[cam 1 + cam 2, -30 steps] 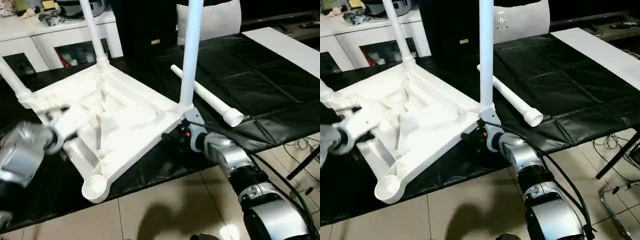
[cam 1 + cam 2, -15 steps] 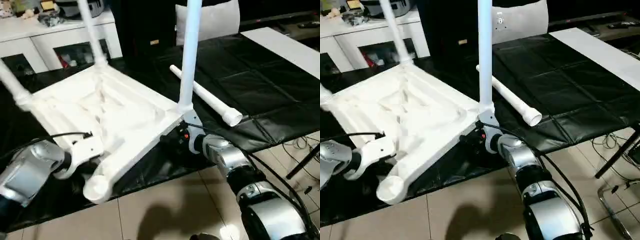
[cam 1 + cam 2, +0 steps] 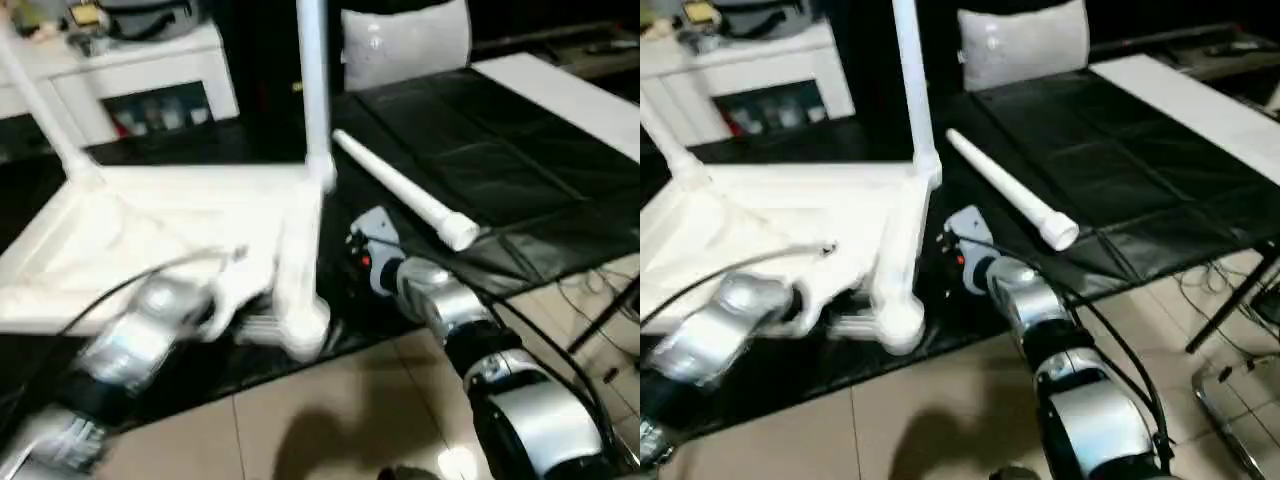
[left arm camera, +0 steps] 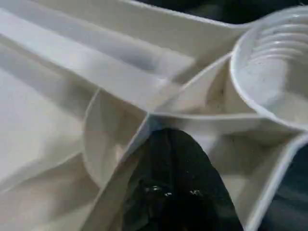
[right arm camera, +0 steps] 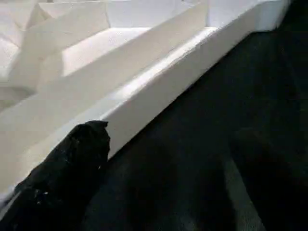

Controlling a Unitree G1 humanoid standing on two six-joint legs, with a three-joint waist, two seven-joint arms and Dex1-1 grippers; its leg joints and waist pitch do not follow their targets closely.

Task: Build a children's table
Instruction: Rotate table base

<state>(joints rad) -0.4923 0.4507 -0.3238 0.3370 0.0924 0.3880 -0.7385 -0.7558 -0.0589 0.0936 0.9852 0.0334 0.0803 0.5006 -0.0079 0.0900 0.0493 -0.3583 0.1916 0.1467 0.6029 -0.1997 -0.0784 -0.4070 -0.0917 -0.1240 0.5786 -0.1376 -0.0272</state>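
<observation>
Tabletop (image 3: 150,230): upside down on desk (image 3: 520,170), sockets up for legs.
Left claw (image 4: 173,192): together, pressed among ribs.
Right claw (image 5: 144,144): apart, beside rim.

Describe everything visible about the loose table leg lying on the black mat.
The loose leg is a long white tube, plastic by its look, tapered: slimmer at the far end and ending nearer the robot in a wider collar with an open mouth. It lies flat on the black mat, running diagonally from beside the tabletop toward the mat's near edge. Nothing grips it; it lies apart from the right claw, and whether its far end touches the tabletop's corner cannot be told.
</observation>
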